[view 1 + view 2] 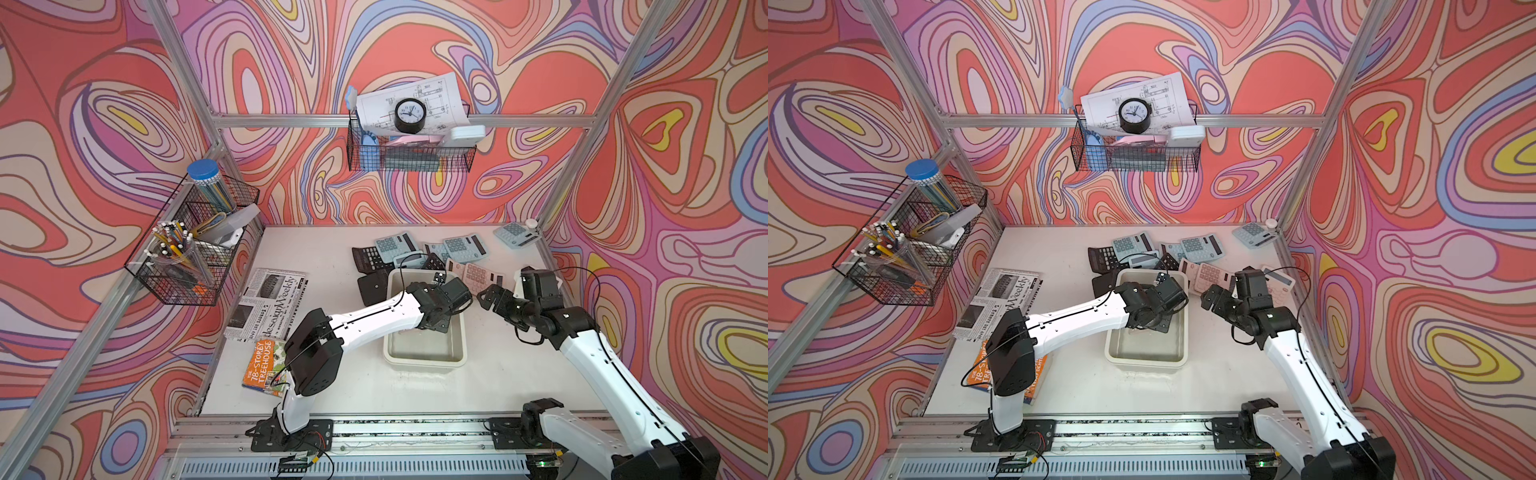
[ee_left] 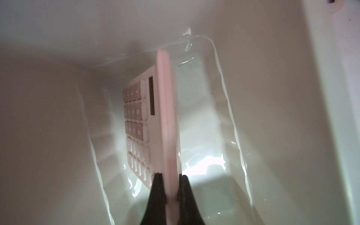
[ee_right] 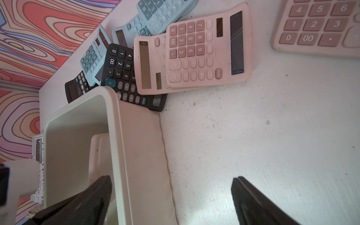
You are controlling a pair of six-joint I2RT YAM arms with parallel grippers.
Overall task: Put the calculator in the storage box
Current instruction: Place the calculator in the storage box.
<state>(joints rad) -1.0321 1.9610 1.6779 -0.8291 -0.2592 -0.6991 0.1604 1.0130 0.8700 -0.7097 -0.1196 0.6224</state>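
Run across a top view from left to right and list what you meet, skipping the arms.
Going right: wire basket of pens → newspaper → storage box → lone blue calculator. The book and the calculator pile overlap others, so both are left out.

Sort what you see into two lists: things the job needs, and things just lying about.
Job: pink calculator, held in the left gripper; storage box.
Lying about: newspaper; book; clock; pen basket.
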